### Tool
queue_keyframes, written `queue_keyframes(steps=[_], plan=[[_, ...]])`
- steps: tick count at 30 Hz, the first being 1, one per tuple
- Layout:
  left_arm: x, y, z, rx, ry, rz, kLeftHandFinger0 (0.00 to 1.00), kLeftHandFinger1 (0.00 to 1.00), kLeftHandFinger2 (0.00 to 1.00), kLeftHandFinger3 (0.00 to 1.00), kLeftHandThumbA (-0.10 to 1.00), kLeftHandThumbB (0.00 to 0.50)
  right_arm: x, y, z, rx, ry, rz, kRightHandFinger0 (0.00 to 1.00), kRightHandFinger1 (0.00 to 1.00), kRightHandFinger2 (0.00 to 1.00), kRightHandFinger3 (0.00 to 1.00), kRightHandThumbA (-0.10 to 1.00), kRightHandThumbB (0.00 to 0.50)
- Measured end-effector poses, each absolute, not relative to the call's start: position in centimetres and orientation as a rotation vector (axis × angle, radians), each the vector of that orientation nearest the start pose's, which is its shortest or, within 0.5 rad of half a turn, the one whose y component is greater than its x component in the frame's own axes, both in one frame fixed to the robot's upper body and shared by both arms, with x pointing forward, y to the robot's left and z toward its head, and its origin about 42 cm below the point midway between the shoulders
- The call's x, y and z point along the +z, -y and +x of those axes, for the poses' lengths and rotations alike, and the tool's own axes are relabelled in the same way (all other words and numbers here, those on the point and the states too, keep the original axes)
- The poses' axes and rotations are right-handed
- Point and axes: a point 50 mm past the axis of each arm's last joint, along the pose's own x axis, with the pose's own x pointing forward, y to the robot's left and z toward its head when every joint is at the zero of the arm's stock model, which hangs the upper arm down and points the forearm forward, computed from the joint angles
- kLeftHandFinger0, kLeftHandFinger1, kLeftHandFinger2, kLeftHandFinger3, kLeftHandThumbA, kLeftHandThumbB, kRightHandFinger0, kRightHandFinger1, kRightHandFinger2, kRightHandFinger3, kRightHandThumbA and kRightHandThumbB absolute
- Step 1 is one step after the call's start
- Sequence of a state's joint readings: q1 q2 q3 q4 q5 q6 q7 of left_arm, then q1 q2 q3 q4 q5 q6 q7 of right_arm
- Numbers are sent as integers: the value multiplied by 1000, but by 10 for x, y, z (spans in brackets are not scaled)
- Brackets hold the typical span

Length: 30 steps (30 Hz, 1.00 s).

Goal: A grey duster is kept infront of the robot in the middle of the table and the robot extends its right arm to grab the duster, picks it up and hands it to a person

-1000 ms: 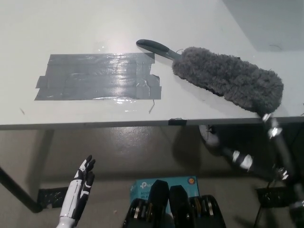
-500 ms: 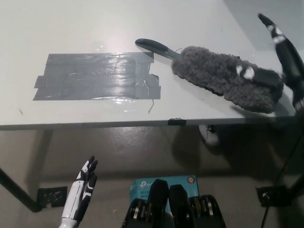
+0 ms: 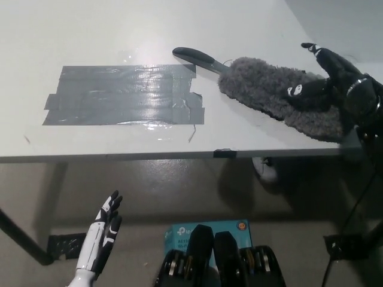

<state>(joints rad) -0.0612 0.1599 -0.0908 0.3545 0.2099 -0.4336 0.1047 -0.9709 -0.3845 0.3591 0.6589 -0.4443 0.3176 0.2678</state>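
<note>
The grey fluffy duster (image 3: 272, 94) lies on the white table (image 3: 119, 36) at the right, its dark handle (image 3: 197, 59) pointing up-left. My black right hand (image 3: 326, 81) is moving just over the duster's far right end, open and not yet closed around it. My white left hand (image 3: 99, 239) hangs open below the table's front edge at the lower left.
A patch of grey tape (image 3: 122, 95) covers the table's middle. A blue box (image 3: 206, 233) sits on the floor under the table. The table's front edge runs across the middle of the view.
My right hand has moved in from the table's front right to above the duster's right end. The left hand has stayed put.
</note>
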Motion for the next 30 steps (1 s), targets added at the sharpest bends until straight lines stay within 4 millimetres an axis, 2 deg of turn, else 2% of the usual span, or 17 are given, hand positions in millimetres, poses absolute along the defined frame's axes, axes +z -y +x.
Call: queue_keyframes(steps=[2, 6, 9, 13, 20, 26, 30], plan=[[47, -244, 290, -81, 154, 347, 1000, 1000, 1000, 1000, 1000, 286, 297, 235, 548, 229, -123, -1050, 1000, 1000, 1000, 1000, 1000, 500], [49, -243, 293, -83, 161, 349, 1000, 1000, 1000, 1000, 1000, 267, 311, 225, 556, 258, -129, -1050, 1000, 1000, 1000, 1000, 1000, 500], [51, -242, 295, -87, 168, 351, 1000, 1000, 1000, 1000, 1000, 268, 322, 216, 562, 271, -131, -1053, 1000, 1000, 1000, 1000, 1000, 500], [52, -242, 297, -89, 174, 353, 1000, 1000, 1000, 1000, 1000, 268, 324, 210, 570, 281, -167, -1053, 1000, 1000, 1000, 1000, 1000, 500], [56, -241, 301, -92, 186, 359, 1000, 1000, 1000, 1000, 1000, 259, 307, 211, 577, 292, -273, -1086, 1000, 1000, 1000, 1000, 982, 500], [57, -241, 301, -94, 192, 365, 1000, 1000, 1000, 1000, 1000, 256, 274, 231, 580, 261, -434, -1143, 1000, 1000, 1000, 1000, 970, 500], [57, -242, 301, -94, 193, 369, 1000, 1000, 1000, 1000, 1000, 256, 262, 237, 579, 248, -478, -1178, 1000, 1000, 1000, 1000, 962, 500]])
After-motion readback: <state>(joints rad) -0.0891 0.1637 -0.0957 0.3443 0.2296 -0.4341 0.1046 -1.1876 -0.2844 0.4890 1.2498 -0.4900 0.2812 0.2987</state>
